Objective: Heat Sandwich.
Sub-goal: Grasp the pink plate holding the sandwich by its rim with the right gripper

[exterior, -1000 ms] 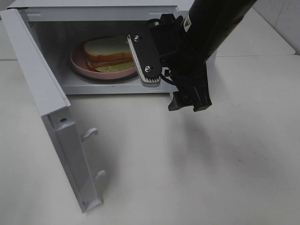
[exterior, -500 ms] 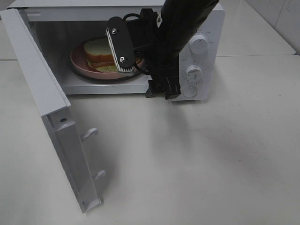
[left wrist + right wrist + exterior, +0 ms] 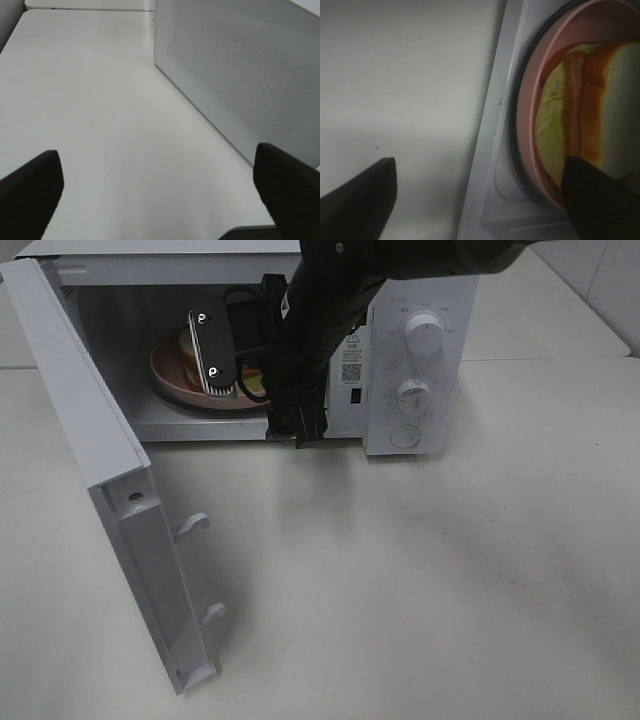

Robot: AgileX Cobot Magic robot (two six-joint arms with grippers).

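Across the white surface [image 3: 420, 580], toward its left side, the microwave door [image 3: 80, 410] stands swung open. Near it the left tool [image 3: 160, 195] hangs spread wide and empty. Inside the microwave [image 3: 450, 360] the sandwich [image 3: 615, 125] lies on a pink plate [image 3: 540, 85]. The right arm [image 3: 330, 300] slants down into the cavity mouth. The right tool [image 3: 477, 200] gapes wide, one finger over the plate, gripping nothing.

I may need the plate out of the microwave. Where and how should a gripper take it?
Probably take the pink plate by its front rim, coming level through the open front. That raised lip is bare, the sandwich lies inside it, and the microwave walls close every other side.
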